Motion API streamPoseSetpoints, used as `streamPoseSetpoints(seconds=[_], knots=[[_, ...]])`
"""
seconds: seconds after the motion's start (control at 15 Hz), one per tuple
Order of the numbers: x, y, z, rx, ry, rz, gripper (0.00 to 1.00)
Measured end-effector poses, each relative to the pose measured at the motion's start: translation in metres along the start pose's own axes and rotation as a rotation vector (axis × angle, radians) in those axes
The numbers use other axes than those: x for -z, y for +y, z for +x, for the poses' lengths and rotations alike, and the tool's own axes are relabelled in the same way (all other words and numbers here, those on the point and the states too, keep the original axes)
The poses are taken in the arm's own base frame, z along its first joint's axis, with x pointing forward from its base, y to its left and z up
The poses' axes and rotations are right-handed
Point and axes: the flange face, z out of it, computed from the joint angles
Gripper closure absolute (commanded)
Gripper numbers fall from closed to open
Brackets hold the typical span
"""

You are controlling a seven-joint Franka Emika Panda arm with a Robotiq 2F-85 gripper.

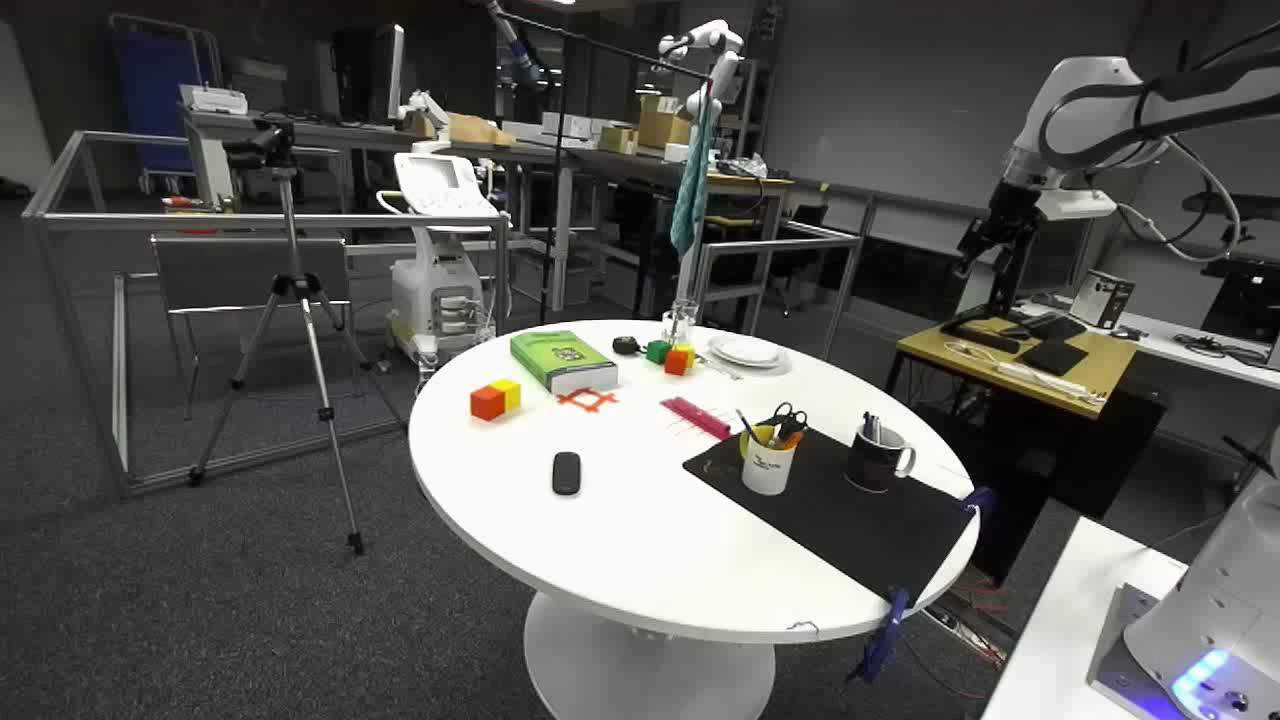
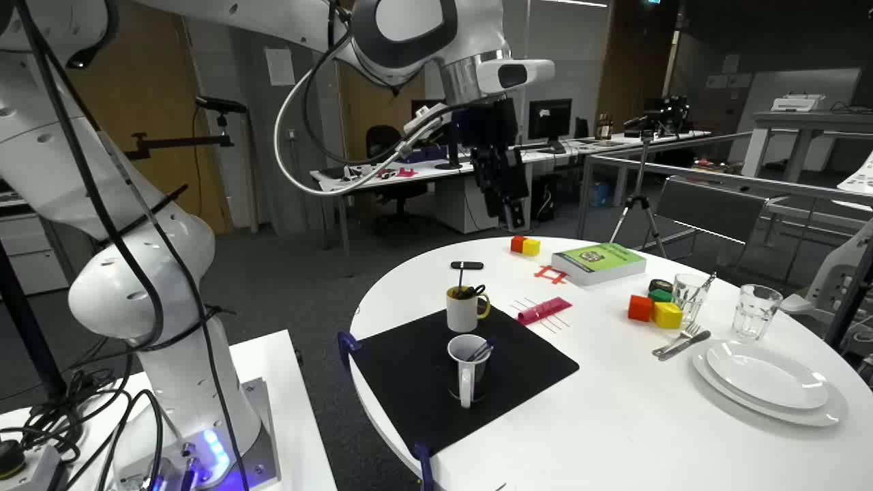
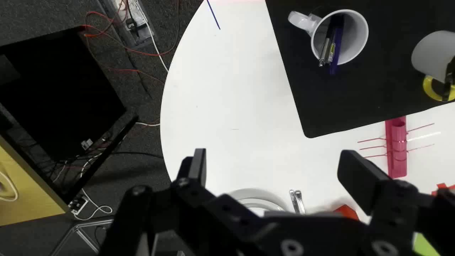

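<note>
Black two-finger gripper (image 3: 273, 158) hung well above a round white table (image 1: 640, 540), released: jaws spread wide, bare tabletop showing in the gap, nothing held. Lower down, on a black rectangular mat (image 2: 528, 365) at the table's edge, stood a black mug (image 1: 874, 466) with white handle and white interior, upright, slim pens (image 3: 336, 49) leaning inside; near it, also upright on the mat, a white mug (image 1: 767, 469) with yellow handle, black-handled scissors (image 1: 788, 423) standing in it. Ridged magenta strip (image 1: 697, 418) lay just beside the mat. Two stacked white plates (image 2: 767, 375) showed low in the wrist view, partly hidden by the gripper, with a metal fork (image 2: 675, 341) and a metal knife (image 2: 686, 346) near their rim. Farther along, in both exterior views: a thick green-covered book (image 1: 565, 360), a red cube (image 1: 487, 403) just beside a yellow cube (image 1: 513, 393), and a small black oblong device (image 1: 566, 473). In an exterior view, two clear drinking glasses (image 2: 756, 314) stood near the plates.
</note>
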Motion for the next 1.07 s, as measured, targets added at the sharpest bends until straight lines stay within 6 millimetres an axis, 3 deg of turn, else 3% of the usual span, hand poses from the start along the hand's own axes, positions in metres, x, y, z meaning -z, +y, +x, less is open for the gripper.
streamPoseSetpoints(seconds=[1.07], knots=[[-0.0032,-0.0047,0.0035,-0.035,0.060,0.043,0.00]])
